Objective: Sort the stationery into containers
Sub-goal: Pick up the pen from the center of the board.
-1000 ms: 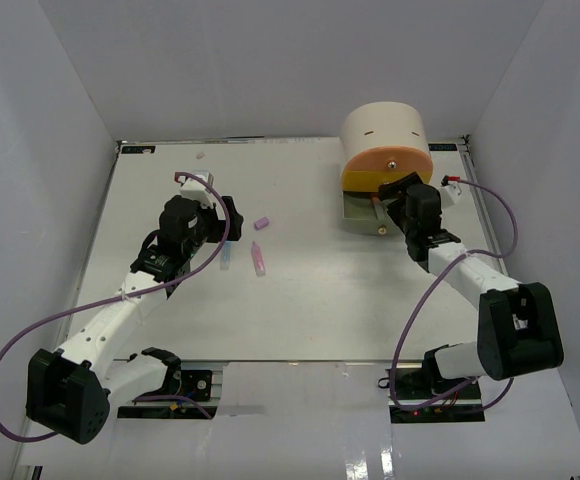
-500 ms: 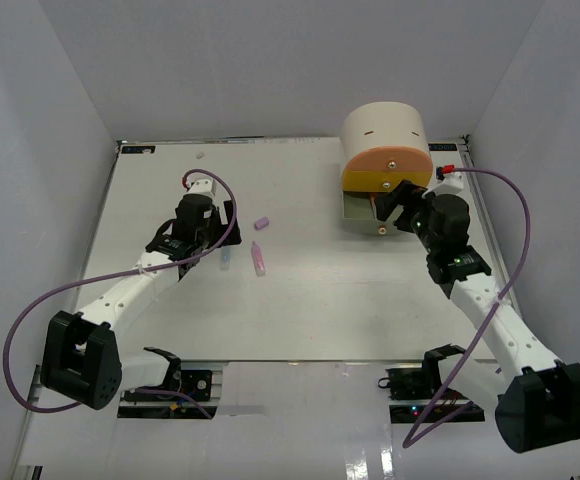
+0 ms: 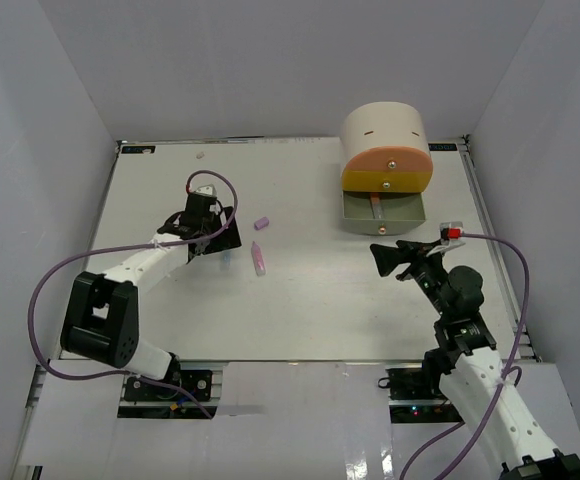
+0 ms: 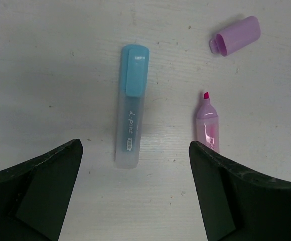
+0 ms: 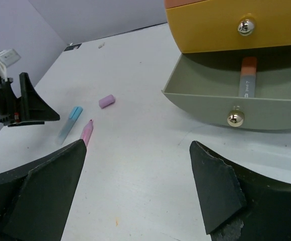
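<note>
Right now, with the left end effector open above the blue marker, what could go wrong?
1. The pink marker lies uncapped, its purple cap apart: the bare tip could stain the table or the open grey-green drawer.
2. It also lies close beside the blue marker, so the left end effector might knock it while closing.

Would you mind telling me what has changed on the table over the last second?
The right gripper drew back from the open grey-green drawer toward the near edge, its fingers open and empty. The left gripper stayed open above the blue marker while its arm folded inward. Nothing was gripped. Unmoved: the drawer, the orange-capped marker inside, the blue marker, pink marker and purple cap.
</note>
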Available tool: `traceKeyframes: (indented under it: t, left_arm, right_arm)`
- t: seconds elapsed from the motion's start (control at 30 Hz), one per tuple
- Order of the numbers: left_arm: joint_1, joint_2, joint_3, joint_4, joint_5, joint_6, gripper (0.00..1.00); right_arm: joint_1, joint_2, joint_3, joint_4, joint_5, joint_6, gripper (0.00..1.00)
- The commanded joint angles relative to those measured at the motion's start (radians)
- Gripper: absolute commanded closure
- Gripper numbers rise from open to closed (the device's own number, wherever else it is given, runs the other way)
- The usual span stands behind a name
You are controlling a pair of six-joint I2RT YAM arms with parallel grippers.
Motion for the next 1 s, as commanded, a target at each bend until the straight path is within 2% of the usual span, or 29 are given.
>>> traceKeyframes:
  t: [0.0,0.2,0.43,0.57,0.7,0.97]
  left_arm:
    - [0.004,0.028,0.042,-0.012,0.036,-0.026,0.02]
    - [0.004,0.119,0.085,-0.034,0.000,-0.038,0.02]
    - [0.004,0.196,0.133,-0.060,-0.052,-0.046,0.09]
    - [0.004,0.226,0.142,-0.064,-0.041,-0.045,0.13]
    - [0.004,0.243,0.140,-0.064,-0.023,-0.052,0.20]
    - [-0.014,0.259,0.119,-0.063,-0.006,-0.051,0.44]
  right_arm:
    - [-0.003,-0.089,-0.055,0.171,-0.002,0.013,0.10]
    - [-0.003,-0.123,-0.101,0.181,0.030,-0.004,0.10]
    - [0.000,-0.155,-0.144,0.181,0.048,0.079,0.10]
    - [0.006,-0.163,-0.161,0.186,0.056,0.067,0.10]
    - [0.008,-0.163,-0.162,0.197,0.013,0.059,0.10]
    - [0.010,-0.161,-0.127,0.137,0.025,-0.025,0.10]
